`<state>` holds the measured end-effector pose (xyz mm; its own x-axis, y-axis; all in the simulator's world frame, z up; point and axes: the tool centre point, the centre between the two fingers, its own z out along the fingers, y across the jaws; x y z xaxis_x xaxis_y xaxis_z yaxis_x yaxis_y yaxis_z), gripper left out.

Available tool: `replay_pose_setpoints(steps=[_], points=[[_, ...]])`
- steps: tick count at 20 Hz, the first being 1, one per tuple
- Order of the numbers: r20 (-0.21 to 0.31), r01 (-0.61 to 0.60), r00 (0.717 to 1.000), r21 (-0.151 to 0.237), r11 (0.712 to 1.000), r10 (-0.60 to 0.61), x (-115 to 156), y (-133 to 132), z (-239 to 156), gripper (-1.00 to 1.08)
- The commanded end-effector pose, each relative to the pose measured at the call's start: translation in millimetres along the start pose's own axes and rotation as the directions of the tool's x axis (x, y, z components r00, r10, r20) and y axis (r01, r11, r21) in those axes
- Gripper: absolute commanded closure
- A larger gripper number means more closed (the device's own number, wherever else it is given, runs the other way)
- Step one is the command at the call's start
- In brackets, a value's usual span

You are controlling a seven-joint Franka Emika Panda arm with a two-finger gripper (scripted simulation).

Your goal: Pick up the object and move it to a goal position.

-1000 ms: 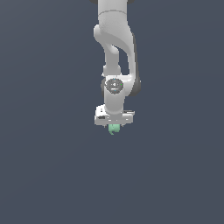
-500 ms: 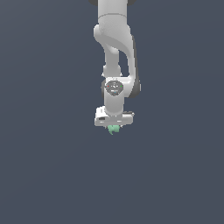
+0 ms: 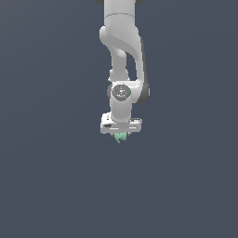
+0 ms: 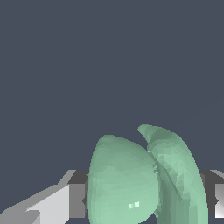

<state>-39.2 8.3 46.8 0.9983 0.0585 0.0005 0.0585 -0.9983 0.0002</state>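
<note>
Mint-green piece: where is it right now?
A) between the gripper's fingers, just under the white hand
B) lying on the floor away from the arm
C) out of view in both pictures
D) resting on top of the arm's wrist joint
A: the mint-green piece pokes out just below the gripper, and the wrist view shows it filling the space between the fingers.

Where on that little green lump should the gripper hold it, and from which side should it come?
Across the narrow middle, coming from straight above. The green lump has two rounded lobes with a crease between them, and it is slimmer than the gripper. The fingers sit either side of it, so the flanks look like the steadiest faces, probably better than the curved edges.
</note>
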Motion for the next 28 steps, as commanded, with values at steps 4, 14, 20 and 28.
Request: replay_pose_setpoints(steps=[4,14,20,28], points=[[-0.001,0.0,1.0,0.0,1.0,0.0,-3,3,-16,1.08],[-0.001,0.0,1.0,0.0,1.0,0.0,-17,17,-85,1.08],[0.0,0.0,1.0,0.001,1.0,0.0,-30,30,-149,1.08],[0.0,0.001,1.0,0.002,1.0,-0.001,-47,48,-238,1.08]])
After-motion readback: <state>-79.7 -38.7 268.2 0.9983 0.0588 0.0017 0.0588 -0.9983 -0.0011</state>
